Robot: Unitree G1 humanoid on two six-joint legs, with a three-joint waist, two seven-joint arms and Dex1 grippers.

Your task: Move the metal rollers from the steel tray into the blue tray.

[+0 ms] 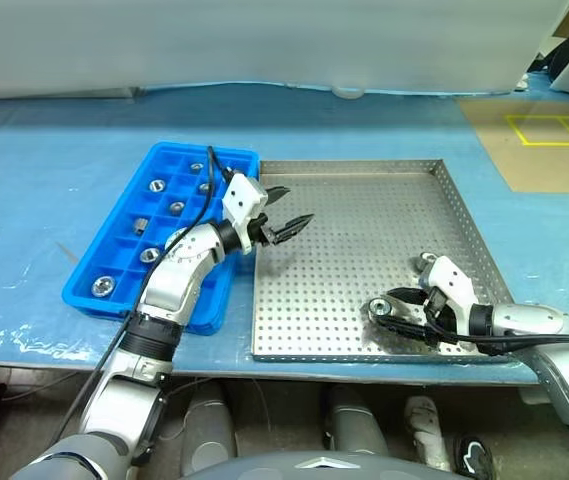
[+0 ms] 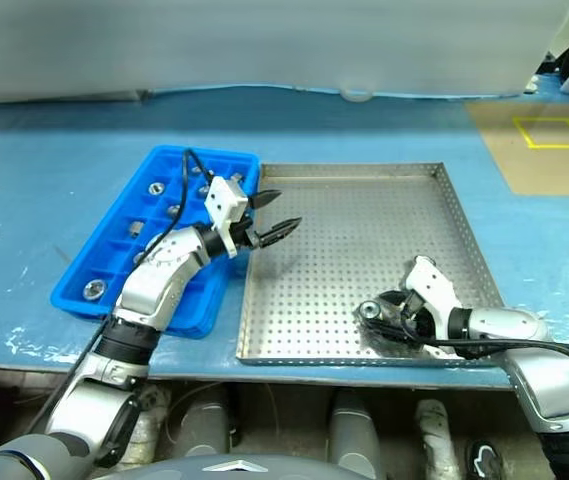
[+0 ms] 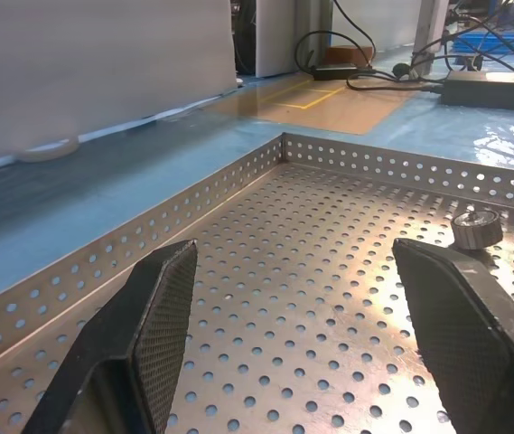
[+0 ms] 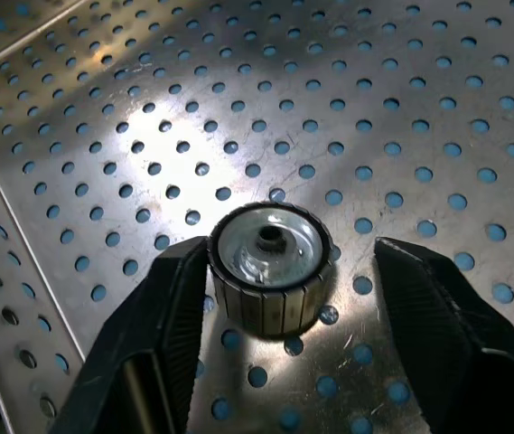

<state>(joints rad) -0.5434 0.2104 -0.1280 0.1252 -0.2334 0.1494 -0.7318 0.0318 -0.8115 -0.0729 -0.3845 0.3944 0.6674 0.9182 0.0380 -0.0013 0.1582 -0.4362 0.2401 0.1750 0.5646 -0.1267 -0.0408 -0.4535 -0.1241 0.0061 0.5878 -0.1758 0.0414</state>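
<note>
- Nearest, the right gripper (image 4: 284, 298) straddles a metal roller (image 4: 270, 268) at the steel tray's (image 1: 364, 170) near right; its jaws are part-open, one touching, not yet clamped.
- Centre, then squeeze its ribbed sides.
- The roller stands upright, hole up.
- Farther left, the left gripper (image 1: 282, 212) hovers open and empty beside the blue tray (image 1: 114, 240).

No legible text, labels or numbers anywhere.
</note>
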